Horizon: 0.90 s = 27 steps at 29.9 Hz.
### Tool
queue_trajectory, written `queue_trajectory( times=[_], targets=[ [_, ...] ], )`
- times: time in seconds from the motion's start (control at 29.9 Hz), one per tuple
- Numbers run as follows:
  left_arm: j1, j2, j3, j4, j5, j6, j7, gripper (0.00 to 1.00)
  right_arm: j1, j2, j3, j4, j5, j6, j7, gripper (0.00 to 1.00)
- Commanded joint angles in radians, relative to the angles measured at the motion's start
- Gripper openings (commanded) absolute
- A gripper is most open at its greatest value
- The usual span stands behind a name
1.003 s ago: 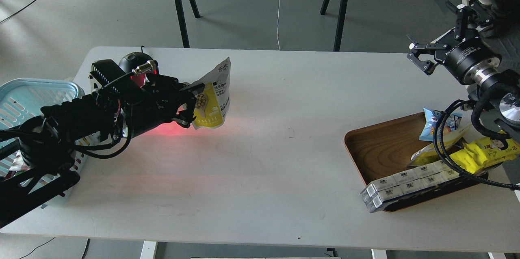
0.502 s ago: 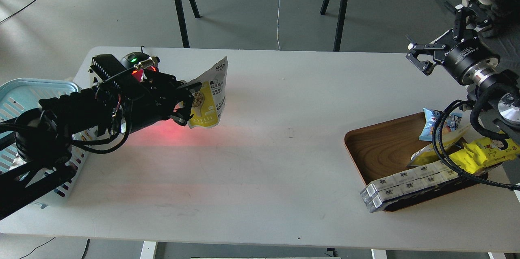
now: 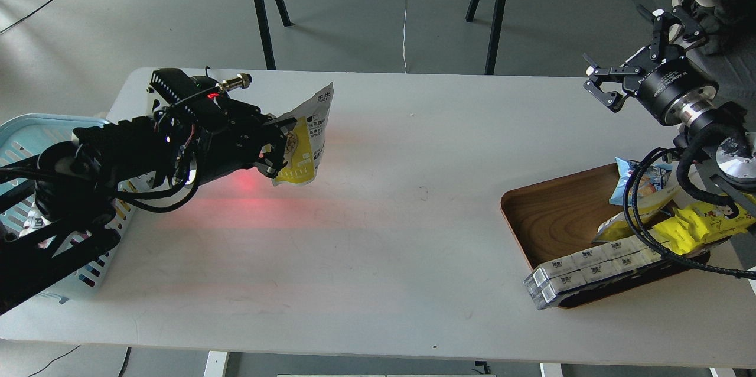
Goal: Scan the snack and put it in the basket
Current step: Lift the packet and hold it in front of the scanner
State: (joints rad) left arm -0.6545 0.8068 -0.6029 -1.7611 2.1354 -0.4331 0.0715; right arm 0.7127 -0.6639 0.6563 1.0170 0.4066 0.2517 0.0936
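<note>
The snack [image 3: 307, 140], a yellow-and-white pouch with tan round pieces pictured, hangs upright above the table's left part. My left gripper [image 3: 280, 146] is shut on the pouch's left edge and holds it clear of the table. A red glow falls on the table under it. The light blue basket [image 3: 35, 135] stands at the table's left edge, mostly hidden behind my left arm. My right gripper [image 3: 617, 78] is open and empty, raised above the table's far right corner.
A brown wooden tray [image 3: 555, 211] at the right holds a blue packet [image 3: 635, 179], a bright yellow pack [image 3: 706, 226] and white boxes [image 3: 585, 273] overhanging its front edge. A black scanner [image 3: 204, 84] sits behind my left wrist. Black cables hang from my right arm over the tray.
My left gripper has turned slightly with the pouch, drifting a little toward the basket. The scanner's green light no longer shows. My right gripper sank slightly.
</note>
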Motion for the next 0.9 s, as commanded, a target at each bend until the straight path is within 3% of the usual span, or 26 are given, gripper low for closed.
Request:
queue_trajectory(
  times=[0.0, 0.17, 0.87],
  targets=[
    [0.001, -0.024, -0.009, 0.000, -0.008, 0.010, 0.020, 0.01, 0.001, 0.001, 0.002, 0.000, 0.000, 0.001, 0.000, 0.98],
    [0.004, -0.044, -0.044, 0.000, -0.043, 0.017, 0.030, 0.01, 0.001, 0.001, 0.003, 0.000, 0.000, 0.000, 0.000, 0.98],
    [0.121, -0.001, -0.048, 0.006, -0.054, 0.218, 0.025, 0.01, 0.001, 0.004, 0.005, 0.000, 0.000, 0.000, 0.000, 0.98]
  ],
)
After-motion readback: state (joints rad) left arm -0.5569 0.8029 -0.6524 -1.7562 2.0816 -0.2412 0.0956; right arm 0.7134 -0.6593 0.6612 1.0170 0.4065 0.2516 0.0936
